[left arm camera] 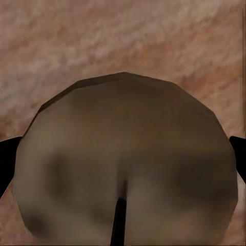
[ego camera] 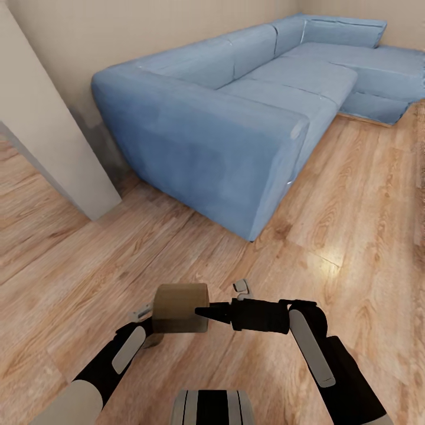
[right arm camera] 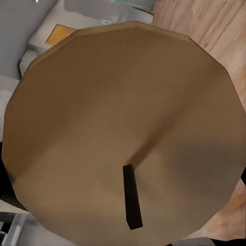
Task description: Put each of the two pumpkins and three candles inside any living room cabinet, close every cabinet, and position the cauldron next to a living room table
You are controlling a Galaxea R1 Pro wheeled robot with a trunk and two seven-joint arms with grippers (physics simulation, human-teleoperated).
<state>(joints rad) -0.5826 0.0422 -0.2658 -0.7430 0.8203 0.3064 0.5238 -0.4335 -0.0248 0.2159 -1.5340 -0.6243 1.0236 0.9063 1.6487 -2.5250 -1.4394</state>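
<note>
1. Tan wax is what I've got in hand: two stubby, tan cylindrical candles [ego camera: 180, 308] held in front of the trunk, low over the pale wood-plank floor [ego camera: 330, 236]. The long blue fabric sofa [ego camera: 236, 118] is well ahead of them, and a white partition wall [ego camera: 47, 136] stands off to the left.
2. The left gripper [ego camera: 147, 319] has one. In the left wrist view, its dark fingers [left arm camera: 5, 159] sit on either side of the candle's round body [left arm camera: 123, 164], closed onto it.
3. The right gripper [ego camera: 203, 313] holds the other candle between its fingers. In the right wrist view the flat end face [right arm camera: 123, 128] sits right in front of the lens.
4. I'd expect each to be light and stiff. The smooth curved wall is likely a little slippery, so it could roll within the pads if I swing the arm fast.
5. The best hold, to my mind, is across the curved side at mid-height with the pads squarely opposed. I'd stay off the end face and clear of the short dark wick [right arm camera: 131, 197], the one part I'd treat as delicate.
6. No cabinet shows, so I take this as the carrying stage.
</note>
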